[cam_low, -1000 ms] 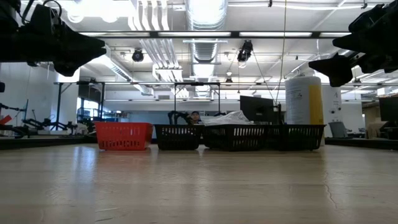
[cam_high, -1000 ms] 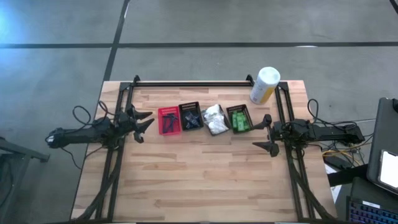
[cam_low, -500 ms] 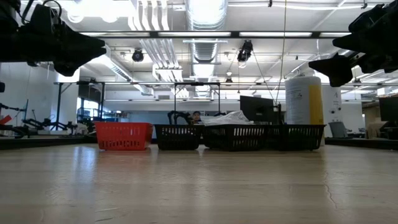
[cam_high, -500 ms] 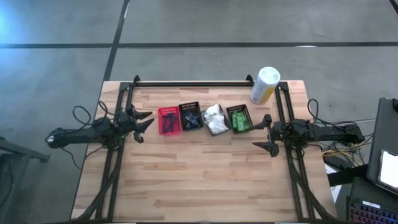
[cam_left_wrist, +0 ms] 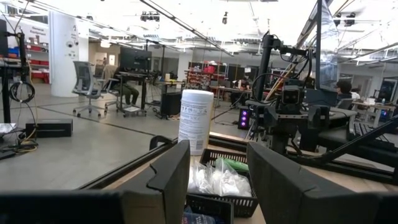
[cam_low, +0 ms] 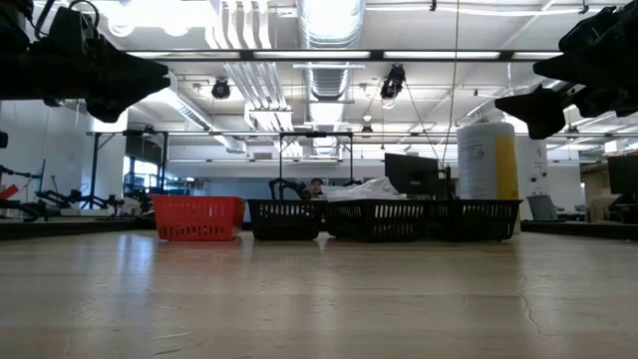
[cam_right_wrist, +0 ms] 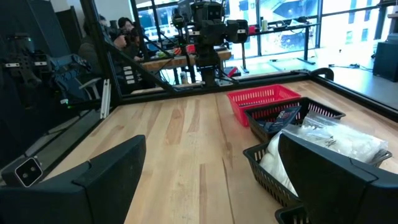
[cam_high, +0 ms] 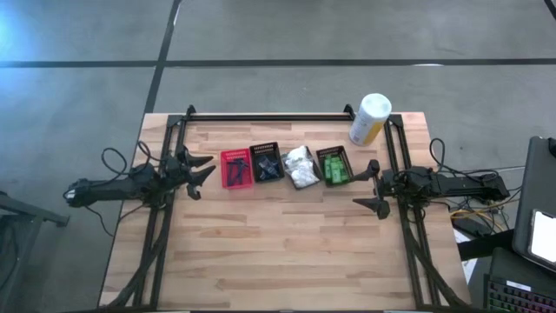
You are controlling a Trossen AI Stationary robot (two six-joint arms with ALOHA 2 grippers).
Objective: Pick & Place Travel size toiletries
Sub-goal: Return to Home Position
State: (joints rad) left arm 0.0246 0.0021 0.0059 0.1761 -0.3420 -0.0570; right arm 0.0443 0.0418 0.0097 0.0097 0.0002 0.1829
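Observation:
Four small mesh baskets stand in a row on the far half of the wooden table. The red basket (cam_high: pixel 236 168) holds slim dark pieces. A black basket (cam_high: pixel 266 163) holds slim dark pieces, another holds white wrapped bundles (cam_high: pixel 301 165), and the last holds bright green packets (cam_high: pixel 334 165). My left gripper (cam_high: pixel 207 169) hovers open above the table, left of the red basket, pointing at the row. My right gripper (cam_high: pixel 369 185) hovers open to the right of the green packets. In the right wrist view the white bundles (cam_right_wrist: pixel 323 140) lie just beyond the open fingers.
A tall white-and-yellow canister (cam_high: pixel 369 119) stands at the table's far right corner. Black frame rails (cam_high: pixel 269 116) run along the far edge and both sides. A laptop (cam_high: pixel 539 217) sits off the right edge. The near half of the table (cam_high: pixel 287 252) is bare wood.

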